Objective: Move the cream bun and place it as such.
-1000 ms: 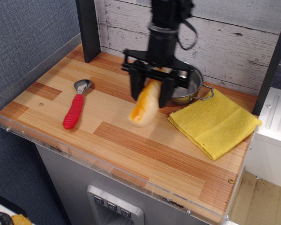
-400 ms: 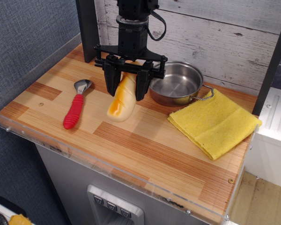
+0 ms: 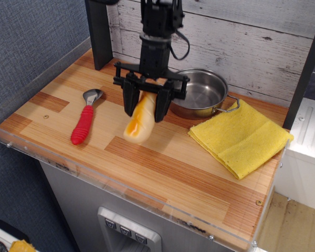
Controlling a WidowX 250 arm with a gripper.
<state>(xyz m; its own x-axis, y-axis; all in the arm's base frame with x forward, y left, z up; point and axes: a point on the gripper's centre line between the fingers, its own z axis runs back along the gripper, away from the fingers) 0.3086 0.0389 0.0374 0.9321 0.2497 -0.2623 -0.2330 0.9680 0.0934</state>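
A: Starting at the left, what is sitting on the table [image 3: 163,168]?

B: A scoop [image 3: 84,116] is lying near the left edge, its red handle pointing toward the front and its metal bowl pointing back. It is resting flat on the wood, well apart from everything else.

A: And moving right from there?

B: The gripper [image 3: 145,106] is hanging over the middle of the table, its black arm coming down from above in front of the plank wall. Its two jaws are pressing in on either side of the bun [image 3: 138,120], so it is clamping the bun between them.

A: How is the bun sitting in that grip?

B: It is tilting, upper end up between the jaws and lower, rounded end sticking out below them toward the front left. The orange-browned side is facing the camera. The lower end is looking slightly blurred, and I cannot tell whether it is touching the wood or hanging just above it.

A: What is lying beyond the gripper?

B: A steel pot [image 3: 200,98] is standing just behind and to the right of the jaws, close to the wall, with a wire handle sticking out on its right side. The bun is outside it, to its left.

A: And at the far right?

B: A folded yellow cloth [image 3: 240,136] is lying flat near the right edge, its back corner reaching close to the pot's handle. The bun is well apart from it.
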